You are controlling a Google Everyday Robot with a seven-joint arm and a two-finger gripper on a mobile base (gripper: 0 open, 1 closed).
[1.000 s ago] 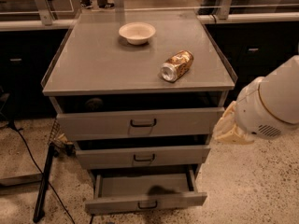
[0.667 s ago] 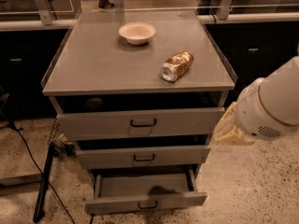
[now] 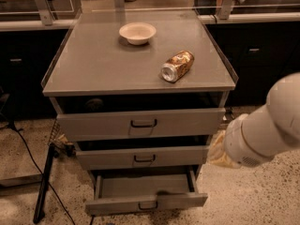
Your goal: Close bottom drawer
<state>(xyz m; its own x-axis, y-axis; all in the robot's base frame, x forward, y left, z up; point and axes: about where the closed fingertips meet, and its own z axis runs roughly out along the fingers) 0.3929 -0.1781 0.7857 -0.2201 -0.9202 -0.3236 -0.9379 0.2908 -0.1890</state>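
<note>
The bottom drawer (image 3: 146,199) is the lowest of three grey drawers in the cabinet. It stands pulled out further than the others, its inside looks empty, and it has a small dark loop handle at the centre of its front. My white arm comes in from the right. Its tan end with the gripper (image 3: 218,151) hangs just right of the cabinet, level with the middle drawer (image 3: 143,157) and above and to the right of the bottom drawer's right corner. It touches nothing.
The top drawer (image 3: 140,123) and the middle drawer are each open a little. A white bowl (image 3: 137,33) and a can lying on its side (image 3: 177,66) rest on the cabinet top (image 3: 93,64). A dark pole and cable (image 3: 43,182) lie on the floor at the left.
My arm has moved down and slightly left, beside the cabinet's right side. The drawers have not moved.
</note>
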